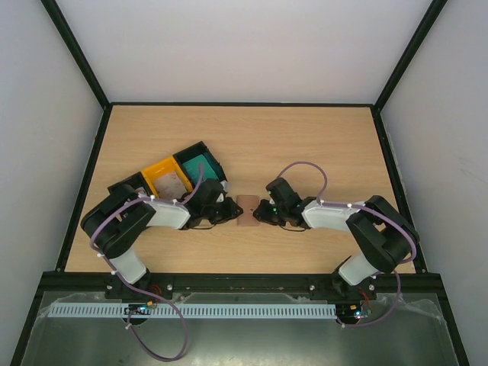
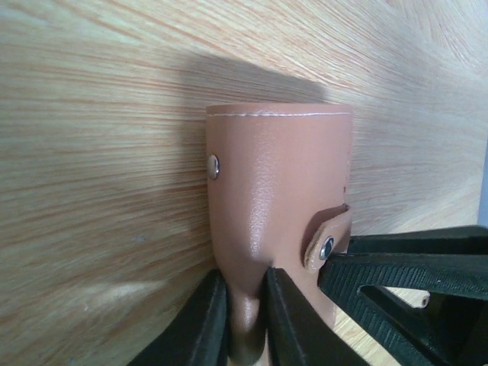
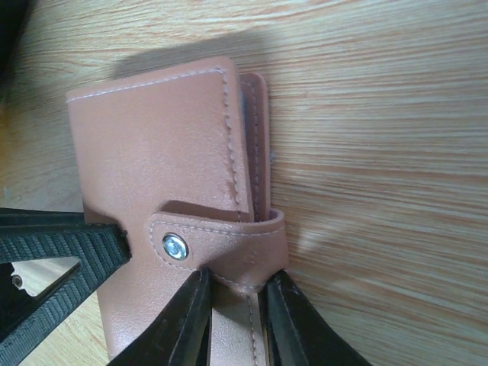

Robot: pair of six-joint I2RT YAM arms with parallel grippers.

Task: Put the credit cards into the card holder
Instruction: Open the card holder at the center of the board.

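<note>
Brown leather-like card holder (image 1: 248, 210) lay flat near the middle of the wooden table (image 1: 320, 145), between the two grippers. From above, its left and right edges were covered by the fingers. Its near edge was cut off at the bottom of both wrist views, and its inside could not be seen.

The left gripper (image 2: 245, 309) was clamped on the holder edge nearest it, with the leather bulging between the fingers. The right gripper (image 3: 238, 305) was pinched on the snap strap (image 3: 221, 245) where it wrapped round the opposite edge. Each wrist view also caught the other gripper's ribbed black finger touching the holder.

Both arms were bent at the elbow, with forearms reaching inward and low over the table and wrists facing each other.

The credit cards (image 1: 174, 183) sat behind the left arm: pale ones in the yellow tray (image 1: 158, 169) and a teal one in the adjoining black tray (image 1: 206, 148). They were too small to count. A further black compartment was largely hidden by the left arm.
</note>
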